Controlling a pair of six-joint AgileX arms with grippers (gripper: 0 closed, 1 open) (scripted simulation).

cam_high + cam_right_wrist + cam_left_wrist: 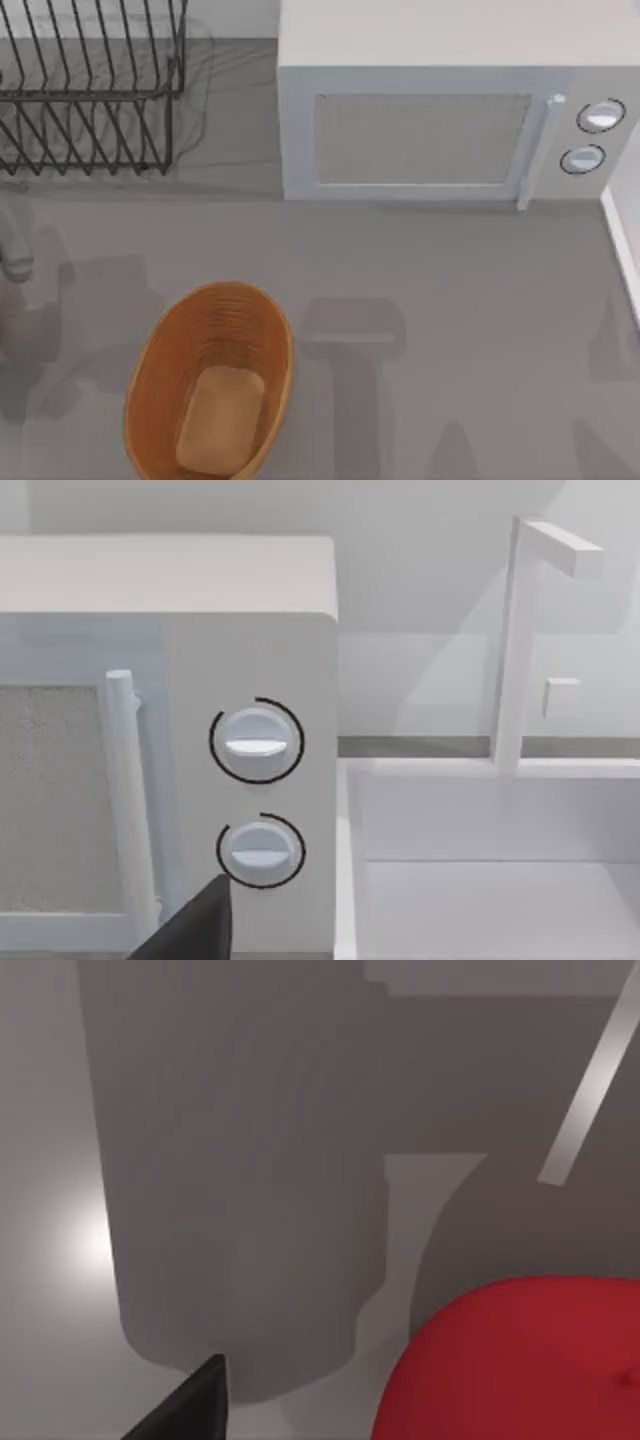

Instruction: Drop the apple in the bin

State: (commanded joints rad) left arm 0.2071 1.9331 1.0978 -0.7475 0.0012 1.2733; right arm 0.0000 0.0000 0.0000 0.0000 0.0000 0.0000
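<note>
The apple (520, 1360) is seen in the left wrist view as a plain bright red, smooth, rounded mass close beneath the camera, with one dark fingertip (185, 1410) of the left gripper showing beside it and apart from it; whether those fingers are open or closed on the fruit cannot be told, and where the apple lies on the table cannot be fixed from the top view; it is judged to be light, firm and rigid, with a glossy skin that may slip, so a hold across its widest part, with the fingers on opposite sides, would be favoured, and only moderate pressure would be needed; being round, it may roll if nudged. The bin (160, 370), an oval orange-brown wicker basket with ribbed sides and a paler flat bottom, is set at the near left of the table and nothing is seen inside it. In the right wrist view a dark fingertip (195, 925) is seen before a white microwave (250, 630) and a sink (480, 880); the state of the right gripper cannot be told either.
</note>
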